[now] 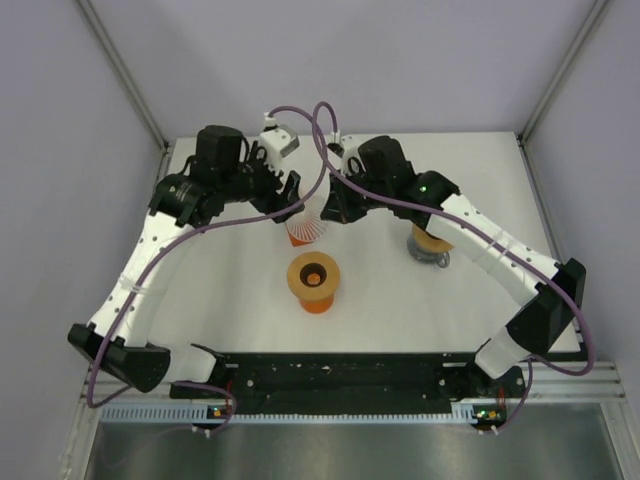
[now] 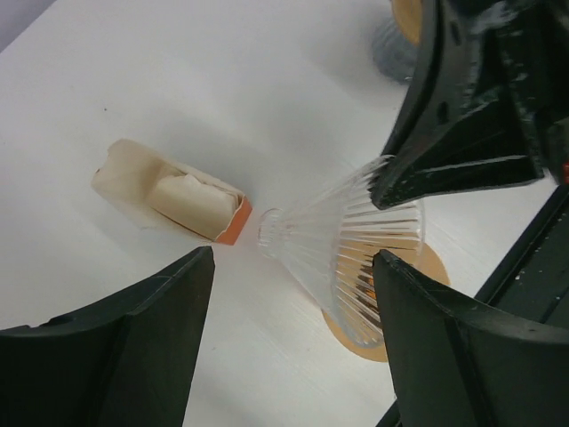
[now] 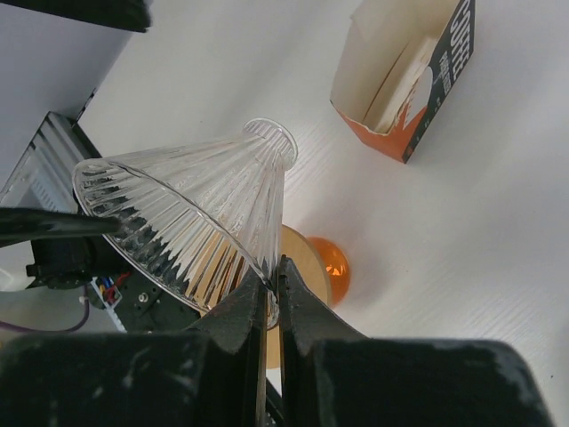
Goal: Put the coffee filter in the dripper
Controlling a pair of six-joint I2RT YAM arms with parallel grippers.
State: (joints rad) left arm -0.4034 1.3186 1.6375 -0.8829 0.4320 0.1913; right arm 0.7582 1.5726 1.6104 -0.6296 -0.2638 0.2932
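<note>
**Item 1. Coffee filter** [image 3: 191, 222]: clear ribbed cone. It is held off the counter [image 1: 220, 290], tipped on its side, with the narrow end toward the carton and the wide mouth toward the arm bases. It hangs just above the far edge of the dripper and is not yet in it.

**Item 2. Dripper** [image 1: 298, 272]: orange tapered vessel with a tan ring rim and a dark centre hole. It stands upright, nearer the arm bases than the filter, with nothing inside.

**Item 3. Right hand** [image 3: 271, 276]: pinched nearly closed on the filter's wide rim, one finger inside the wall and one outside.

**Item 4. Left hand** [image 2: 293, 258]: spread wide and holding nothing, with the filter between its fingers. Whether either finger touches the filter cannot be told.

**Item 5. Open orange carton** [image 2: 169, 191]: lies flat just beyond the filter's tip, with cream paper showing inside.

**Item 6. Second vessel** [image 1: 432, 245]: tan top over a grey base, largely hidden behind the right arm.

**Hazards (judgement):**
- The grip is a thin pinch on one spot of a smooth rim, so the cone may swivel or slip when it is turned tip-down.
- If the cone is let go off-centre or tilted, it would likely ride up the ring and roll off.
- The dripper looks light, and a downward push off its axis could topple it.
- The left hand sits close by and could knock the cone.
</note>
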